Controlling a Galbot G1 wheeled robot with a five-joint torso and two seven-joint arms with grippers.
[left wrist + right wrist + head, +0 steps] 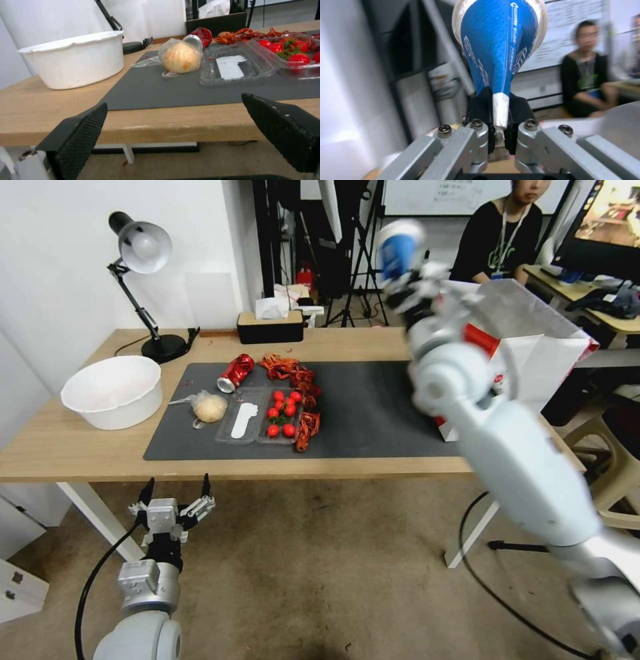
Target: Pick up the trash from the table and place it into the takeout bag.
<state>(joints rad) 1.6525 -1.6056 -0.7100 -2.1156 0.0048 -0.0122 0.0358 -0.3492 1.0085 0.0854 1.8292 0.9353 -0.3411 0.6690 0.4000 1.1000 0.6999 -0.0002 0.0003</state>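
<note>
My right gripper [405, 280] is raised above the table's far right side, shut on a squashed blue-and-white paper cup [400, 247], beside the white takeout bag [533, 353] with its red panel. The right wrist view shows the cup [500, 50] pinched flat in the gripper [500, 110]. On the dark grey mat [373, 407] lie a dented red can [235, 372], a beige lump in clear wrap [210, 407] and red shell leftovers [293, 373]. My left gripper [175, 488] hangs open just in front of the table's front edge [80, 453], empty, facing the lump [180, 57] and can [200, 37].
A clear plastic tray [240, 423] holding small tomatoes [283, 413] sits mid-mat. A white bowl [113, 390] stands at the table's left end, with a desk lamp [143, 253] and a tissue box [270, 327] at the back. A person sits behind the bag.
</note>
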